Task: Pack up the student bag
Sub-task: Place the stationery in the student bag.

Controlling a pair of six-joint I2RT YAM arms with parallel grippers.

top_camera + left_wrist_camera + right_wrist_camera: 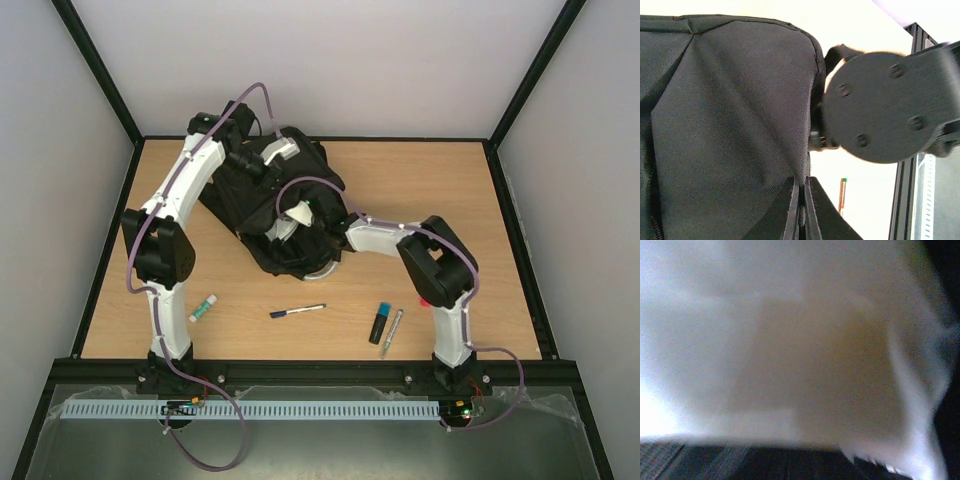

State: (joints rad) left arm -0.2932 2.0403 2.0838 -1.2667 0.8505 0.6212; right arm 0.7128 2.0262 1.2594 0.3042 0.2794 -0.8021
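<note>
**Packing in progress:** The student bag (240, 208) lies slumped on the far-left part of the desk (440, 190). Its long axis runs on a diagonal from far left toward near right, and the mouth appears to be at the near-right end.

The left end effector (801, 186) reaches over the bag to the edge of its mouth. It is pinched closed on a fold of the black fabric, apparently propping the bag open.

The right end effector (300, 216) sits at the mouth, over the bag's middle. A pale soft thing (790, 340) is pressed right up against its camera, with dark fabric just below. Its fingers are hidden, so whether they grip that thing cannot be told.

Loose on the near strip of desk, apart from the bag, are five items:
- a glue stick (203, 309) beside the left arm
- a pen (297, 311) between the two arms
- a highlighter (381, 322) and a marker (392, 332), side by side near the right arm's base
- a red item partly hidden by the right arm

With the left arm occupied on the bag, the right arm looks the freer one to fetch them and is nearer to three of the five. From there the bag's mouth lies away from the bases and, for all but the glue stick, to the left.
</note>
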